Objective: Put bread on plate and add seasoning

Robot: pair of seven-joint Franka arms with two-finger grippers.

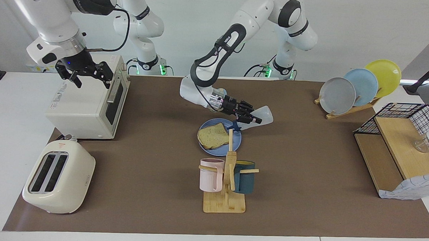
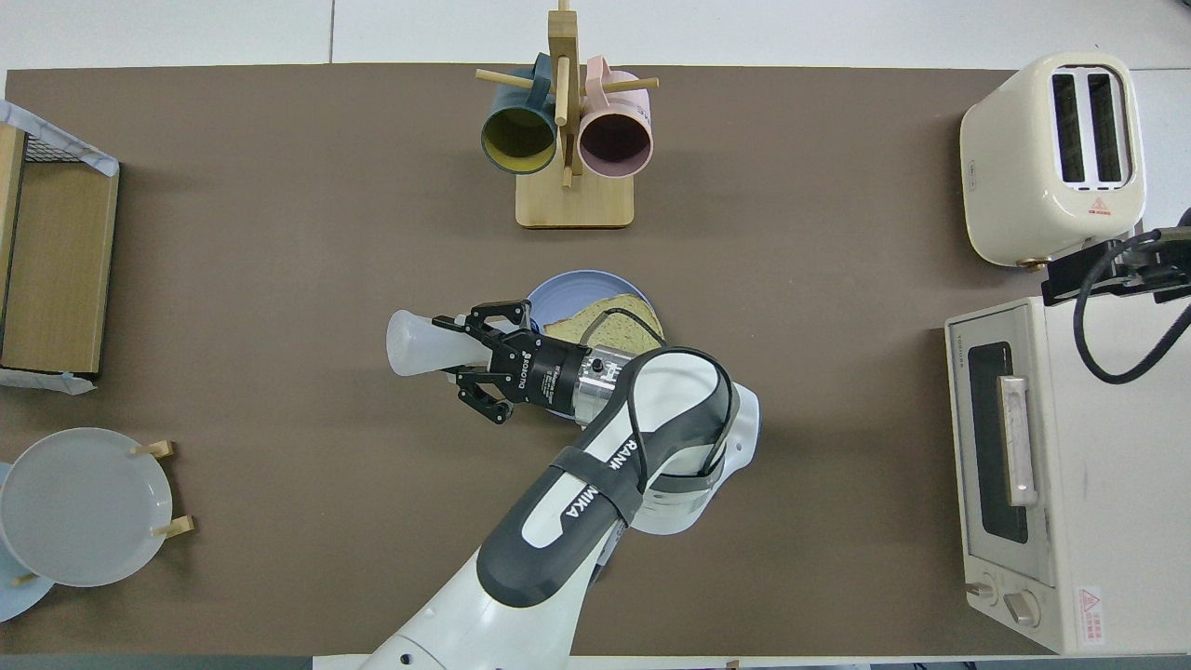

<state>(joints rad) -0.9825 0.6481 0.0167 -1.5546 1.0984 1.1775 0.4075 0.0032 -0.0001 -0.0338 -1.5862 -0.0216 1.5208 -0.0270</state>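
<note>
right pincer (image 1: 89, 74) waited wide open, empty, over oven (image 1: 90, 102); bread (image 1: 213, 135) lay on plate (image 1: 237, 141) mid table (image 1: 304, 191); left pincer (image 1: 251, 119) clamped seasoning (image 1: 262, 117), tilted cap-down over plate rim: risk of spilling off bread or bottle slipping

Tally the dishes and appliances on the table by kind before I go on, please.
Plates: 4, medium-blue plate under the bread, plus grey-blue plate, light blue plate and yellow plate in the wooden rack
Mugs: 2, pink mug, dark teal mug
Toaster oven: 1
Pop-up toaster: 1
Total: 8
</note>
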